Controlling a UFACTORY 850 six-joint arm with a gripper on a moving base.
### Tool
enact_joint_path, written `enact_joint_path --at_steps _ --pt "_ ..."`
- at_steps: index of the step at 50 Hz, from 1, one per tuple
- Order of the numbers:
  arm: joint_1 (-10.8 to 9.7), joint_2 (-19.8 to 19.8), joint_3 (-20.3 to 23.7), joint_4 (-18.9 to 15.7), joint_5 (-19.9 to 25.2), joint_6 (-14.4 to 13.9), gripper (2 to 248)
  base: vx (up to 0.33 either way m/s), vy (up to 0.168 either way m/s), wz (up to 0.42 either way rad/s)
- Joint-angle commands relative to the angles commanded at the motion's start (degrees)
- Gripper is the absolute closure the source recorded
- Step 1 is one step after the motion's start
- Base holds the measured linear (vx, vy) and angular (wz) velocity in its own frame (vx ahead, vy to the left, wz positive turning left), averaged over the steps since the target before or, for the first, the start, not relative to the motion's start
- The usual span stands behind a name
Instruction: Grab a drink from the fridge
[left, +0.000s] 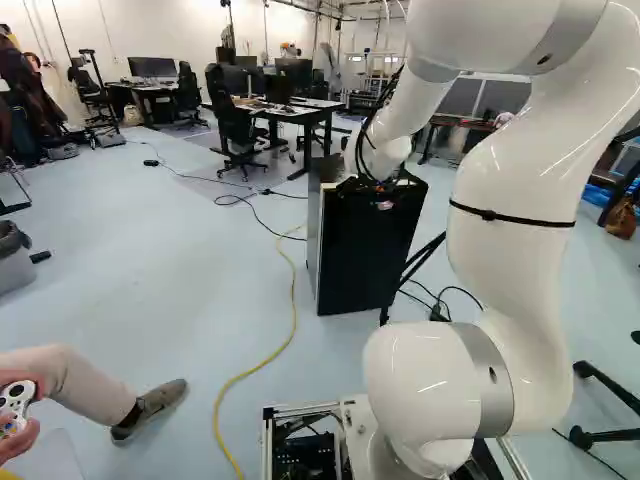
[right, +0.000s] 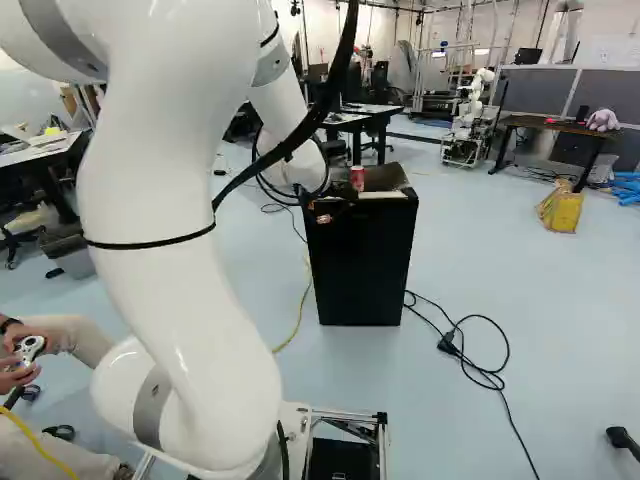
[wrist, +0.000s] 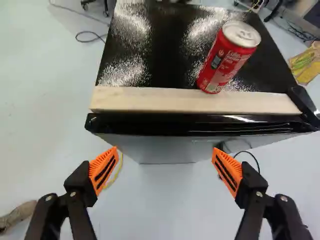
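Observation:
In the right base view my gripper (right: 325, 208) is at the upper front of the black fridge (right: 362, 270), its fingers partly hidden. The wrist view shows the gripper (wrist: 164, 152) open, nothing between its orange pads, with the front edge of the fridge top (wrist: 160, 55) ahead of it. A red drink can (wrist: 229, 57) with a silver lid stands upright on that top, close behind a pale wooden strip (wrist: 190, 101) along the front edge, ahead of the gripper and off to one side. The inside of the fridge is hidden.
A yellow cable (left: 290, 325) runs over the floor left of the fridge, and black cables (right: 470, 365) lie right of it. A person's leg and shoe (left: 150, 410) are at the left. Another robot (right: 468, 120) stands behind, near desks (left: 300, 115).

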Motion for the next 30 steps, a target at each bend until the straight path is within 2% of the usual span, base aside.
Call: enact_joint_path --at_steps 30 --pt "-0.8 8.1 9.1 7.0 18.1 0.0 3 0.000 0.000 0.000"
